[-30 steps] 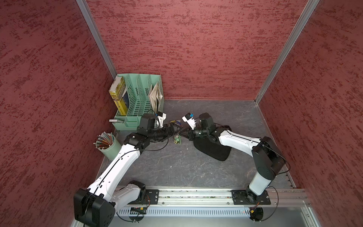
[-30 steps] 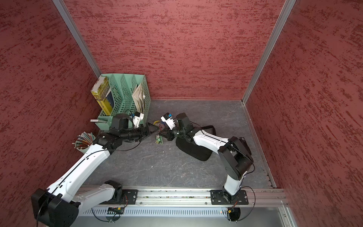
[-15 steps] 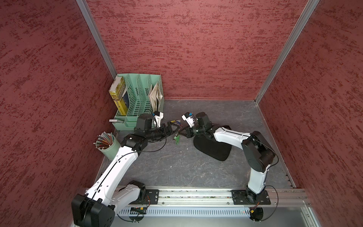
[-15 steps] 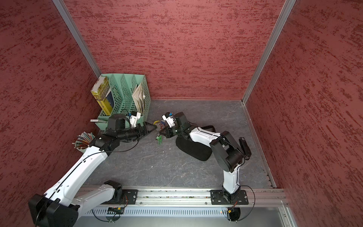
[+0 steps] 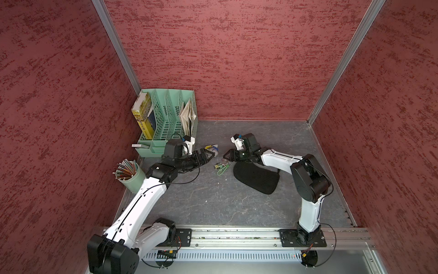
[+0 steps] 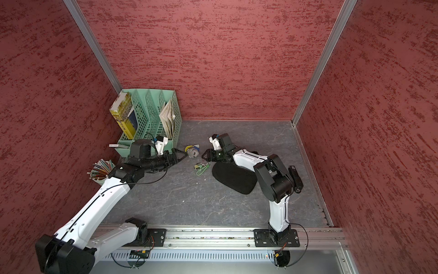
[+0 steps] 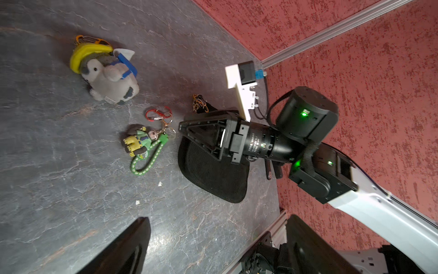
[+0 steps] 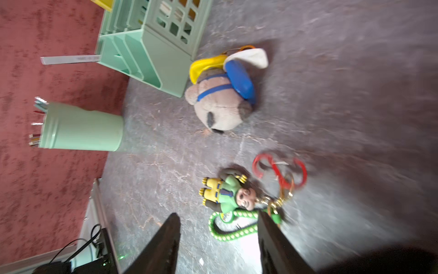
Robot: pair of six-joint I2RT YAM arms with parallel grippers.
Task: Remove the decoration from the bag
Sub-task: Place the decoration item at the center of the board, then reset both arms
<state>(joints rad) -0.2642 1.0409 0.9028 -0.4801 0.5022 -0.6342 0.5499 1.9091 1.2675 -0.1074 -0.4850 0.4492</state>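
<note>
Bag (image 5: 256,176): black half-moon of fabric lying flat on the surface (image 5: 201,206), about 3 o'clock from its middle with the rail taken as 6 o'clock. The strap is mostly hidden under the right arm (image 5: 277,157).
Decoration (image 7: 142,144): small figure in green and yellow on a green cord loop, with a gold clasp and a red carabiner (image 7: 157,115). It lies on the surface just off the bag's 10 o'clock end. It looks unhooked, though a link hidden by the jaws cannot be ruled out.
Second charm: penguin plush (image 7: 106,76) in a yellow hat, at 11 o'clock of the figure, apart from the bag.
Right jaws: released, parted over the green cord, grasping nothing, tips low by the bag's 10 o'clock end.
Left jaws: spread wide and empty, pointing toward 3 o'clock, tips near the plush.
Handling, bag: probably light and limp. It would slide or fold under a pull, so pin it near the small rings (image 7: 200,106) rather than mid-panel.
Handling, decoration: light. The figure looks rubbery and grippy, the cord floppy, the clasp small and likely slippery. The best hold seems to be the figure's body or the doubled cord.
Progress: judged nearly done. What remains is drawing the arms back.
Background: green file rack (image 5: 166,118) at 10 o'clock, pencil cup (image 5: 129,170) at 9 o'clock.
</note>
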